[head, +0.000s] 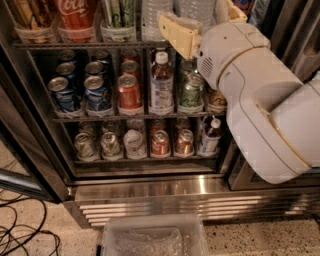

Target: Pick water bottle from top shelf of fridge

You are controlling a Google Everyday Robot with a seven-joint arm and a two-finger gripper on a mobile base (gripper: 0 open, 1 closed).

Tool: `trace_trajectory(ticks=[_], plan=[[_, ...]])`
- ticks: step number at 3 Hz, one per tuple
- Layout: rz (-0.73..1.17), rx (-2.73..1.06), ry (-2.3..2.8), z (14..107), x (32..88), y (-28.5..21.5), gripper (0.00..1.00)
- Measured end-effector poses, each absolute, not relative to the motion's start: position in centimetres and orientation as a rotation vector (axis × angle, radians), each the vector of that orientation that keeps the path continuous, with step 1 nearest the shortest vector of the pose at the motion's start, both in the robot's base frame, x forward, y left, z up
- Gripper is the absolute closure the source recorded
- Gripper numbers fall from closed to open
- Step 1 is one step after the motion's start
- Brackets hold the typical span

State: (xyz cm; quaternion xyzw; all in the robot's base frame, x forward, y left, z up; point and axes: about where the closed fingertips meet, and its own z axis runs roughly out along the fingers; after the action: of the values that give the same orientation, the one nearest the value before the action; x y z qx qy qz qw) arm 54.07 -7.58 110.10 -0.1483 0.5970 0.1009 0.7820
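The fridge (165,192) stands open in front of me. Its top shelf (75,45) holds a red Coca-Cola can, other cans and two clear ribbed water bottles, one left (156,17) and one right (197,9), both cut off by the frame's top edge. My gripper (206,20) is open at top-shelf height. Its tan left finger (177,32) sits between the two bottles and its right finger (235,10) is beyond the right bottle, so that bottle stands between them. I cannot tell whether they touch it.
The middle rack holds cans and a white-capped bottle of brown drink (161,82). The lower rack (145,160) holds more cans. My bulky white arm (270,115) covers the fridge's right side. A clear plastic bin (155,237) sits on the floor below; cables (25,232) lie at left.
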Motion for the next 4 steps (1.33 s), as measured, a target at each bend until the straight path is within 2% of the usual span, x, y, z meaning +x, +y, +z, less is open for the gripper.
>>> trace_trajectory(ticks=[1, 2, 3, 4], plan=[[0.218, -0.320, 1.289, 110.1, 53.9, -7.6, 0.25], [0.144, -0.323, 1.301, 110.1, 55.2, -8.7, 0.17], [0.141, -0.322, 1.302, 110.1, 55.1, -8.9, 0.01], [0.092, -0.320, 1.310, 109.9, 56.0, -10.0, 0.00]])
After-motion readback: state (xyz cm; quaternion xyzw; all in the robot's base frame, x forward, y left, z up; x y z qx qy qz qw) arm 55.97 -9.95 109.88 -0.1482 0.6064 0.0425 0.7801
